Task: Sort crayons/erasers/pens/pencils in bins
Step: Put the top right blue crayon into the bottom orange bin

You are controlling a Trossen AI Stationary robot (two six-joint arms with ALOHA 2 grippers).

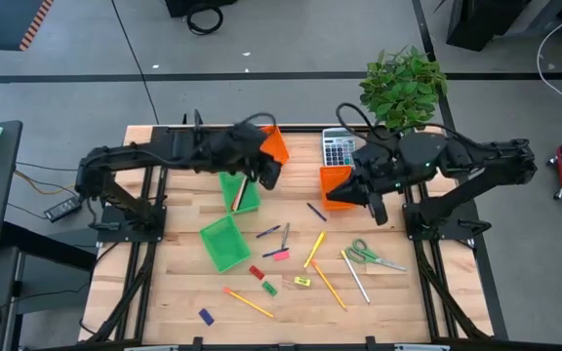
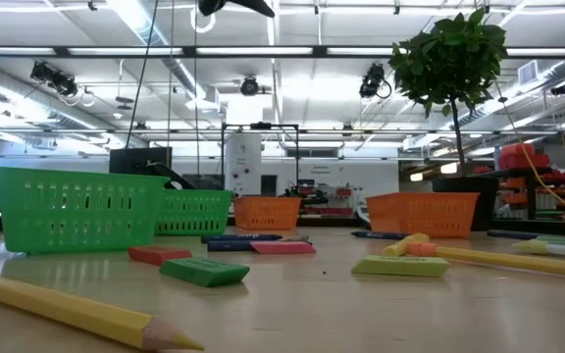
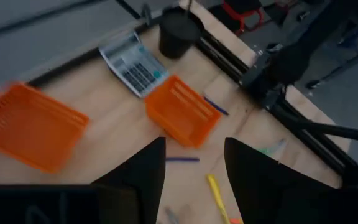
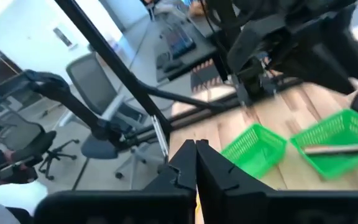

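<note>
Two orange bins [image 1: 273, 144] [image 1: 338, 185] and two green bins [image 1: 240, 192] [image 1: 222, 242] stand on the wooden table. The upper green bin holds a stick [image 4: 337, 149]. Pens [image 1: 271, 232] [image 1: 315, 210], yellow pencils [image 1: 314, 249] [image 1: 249, 302] [image 1: 328, 283] and the pink [image 1: 281, 253], red [image 1: 256, 272], green [image 1: 269, 288], yellow [image 1: 302, 282] and blue [image 1: 205, 316] erasers lie on the near half. My left gripper [image 1: 269, 175] [image 3: 194, 143] hangs open and empty between the far orange bin and the upper green bin. My right gripper [image 1: 374, 208] [image 4: 196, 144] is shut beside the right orange bin; I see nothing between its tips.
A grey calculator [image 1: 338, 148] and a potted plant [image 1: 405, 86] stand at the far right. Green-handled scissors [image 1: 369, 255] and a pale stick [image 1: 356, 278] lie at the near right. Bare wood shows along the table's left side [image 1: 164, 283].
</note>
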